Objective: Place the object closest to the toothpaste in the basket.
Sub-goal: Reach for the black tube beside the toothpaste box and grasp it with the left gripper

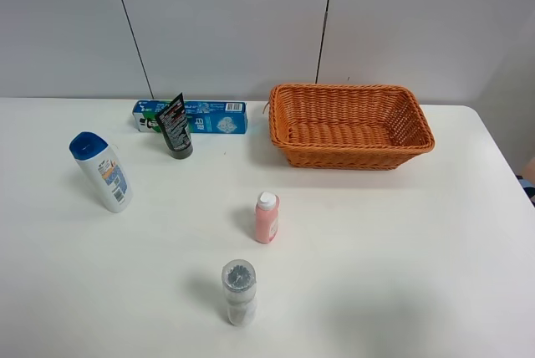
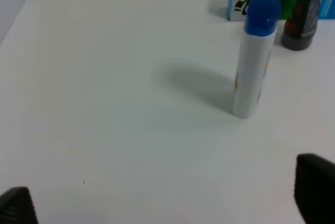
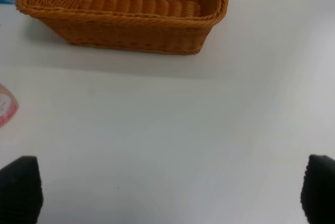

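Standing cap-down just in front of the toothpaste box, the black tube is outside the wicker basket (just right of that box); left claw and right claw both hang spread over the worktop.

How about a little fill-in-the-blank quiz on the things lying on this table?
1. Right in front of the toothpaste box stands a ____ tube.
2. The woven basket is ____ inside.
3. The white bottle on the left has a ____ cap.
4. The pink bottle near the middle has a ____ cap.

Missing words: black; empty; blue; white.
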